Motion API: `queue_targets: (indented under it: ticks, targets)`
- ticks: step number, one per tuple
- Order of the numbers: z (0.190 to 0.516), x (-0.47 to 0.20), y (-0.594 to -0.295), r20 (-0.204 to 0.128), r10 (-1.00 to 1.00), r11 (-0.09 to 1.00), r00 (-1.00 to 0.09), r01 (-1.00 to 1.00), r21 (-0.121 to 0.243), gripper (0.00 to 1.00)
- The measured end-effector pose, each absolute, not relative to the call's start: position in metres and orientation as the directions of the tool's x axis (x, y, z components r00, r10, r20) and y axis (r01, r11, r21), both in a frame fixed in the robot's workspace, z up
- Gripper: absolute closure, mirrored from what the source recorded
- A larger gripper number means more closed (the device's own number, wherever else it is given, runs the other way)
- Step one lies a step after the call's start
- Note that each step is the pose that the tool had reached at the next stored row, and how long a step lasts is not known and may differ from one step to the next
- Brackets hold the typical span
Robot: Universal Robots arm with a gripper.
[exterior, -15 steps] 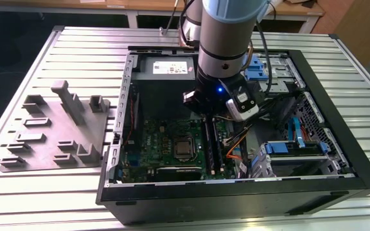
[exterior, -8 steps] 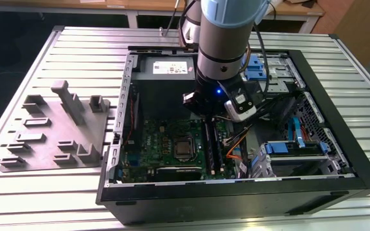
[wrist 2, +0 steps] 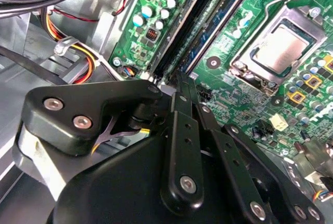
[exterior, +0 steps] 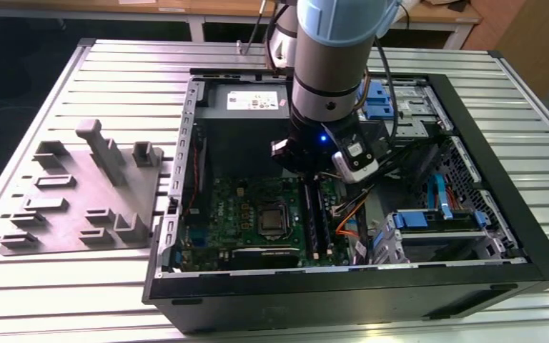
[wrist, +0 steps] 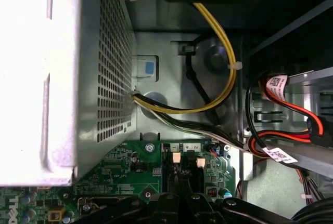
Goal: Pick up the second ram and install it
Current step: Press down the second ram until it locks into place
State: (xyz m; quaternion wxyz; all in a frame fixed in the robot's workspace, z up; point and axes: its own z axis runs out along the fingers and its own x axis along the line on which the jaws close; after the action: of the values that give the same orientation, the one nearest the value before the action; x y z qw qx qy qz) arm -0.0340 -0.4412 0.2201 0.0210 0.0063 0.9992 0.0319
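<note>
The gripper [wrist 2: 179, 86] is low inside the open computer case [exterior: 465, 128], right over the long black slots [wrist 2: 208, 21]. A bundle of wires [wrist: 208, 99] and the big metal box [wrist: 62, 78] crowd close by. The CPU socket [wrist 2: 281, 47] sits just beside the slots.

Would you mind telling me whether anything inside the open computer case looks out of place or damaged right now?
Nothing stands out. The gripper is low over the memory slots on the motherboard, the CPU socket looks intact, and the cables lie off to the side of the slots.
</note>
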Motion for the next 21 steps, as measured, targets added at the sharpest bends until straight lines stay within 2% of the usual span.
queue_targets:
  ticks: [17, 21]
  targets:
    - [0.2157, -0.0341, -0.4410, -0.042, 0.014, 0.998, -0.999, 0.011, 0.064, 0.90]
    - [0.2251, -0.0341, -0.4410, -0.042, 0.014, 0.998, -0.999, 0.011, 0.065, 0.90]
